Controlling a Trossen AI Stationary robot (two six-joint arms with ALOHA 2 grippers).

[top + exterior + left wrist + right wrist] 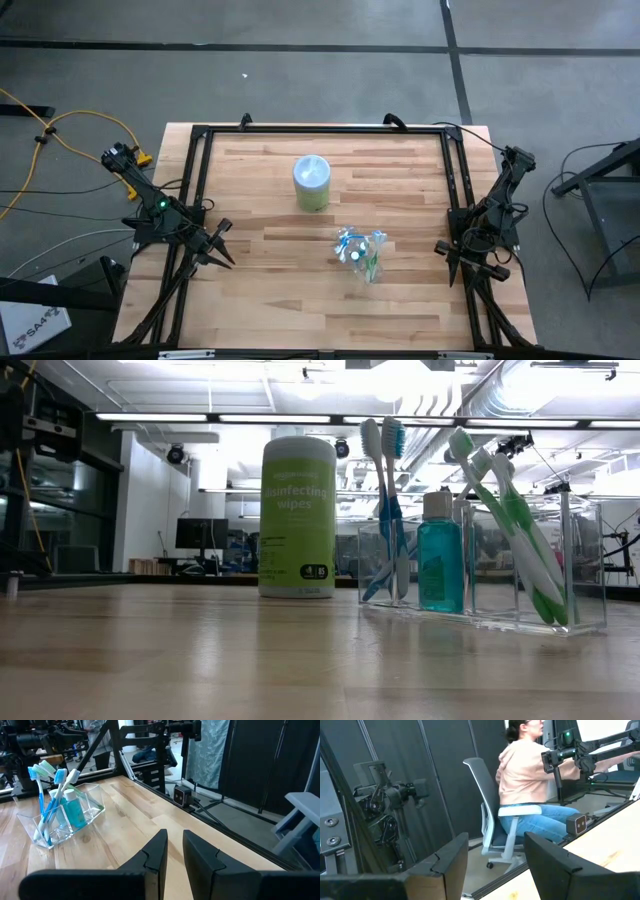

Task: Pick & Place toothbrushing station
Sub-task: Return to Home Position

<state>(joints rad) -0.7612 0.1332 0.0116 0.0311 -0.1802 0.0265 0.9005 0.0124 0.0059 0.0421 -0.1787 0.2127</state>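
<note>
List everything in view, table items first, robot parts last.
Table: one, light wood.
Clear organizer: one, transparent, right of the table's centre.
Blue-white toothbrushes: two, one end compartment.
Teal bottle: one, white cap, middle compartment.
Green-white toothbrushes: at least two, leaning in the other end compartment.
Wipes canister: one, green, standing apart behind the organizer.
Person: one, pale pink top, seated beyond the table.
Left gripper: dark, narrowly open, empty, table's left edge.
Right gripper: dark, open, empty, table's right edge.

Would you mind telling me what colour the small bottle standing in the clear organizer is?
Teal. The low view shows the bottle best.
</note>
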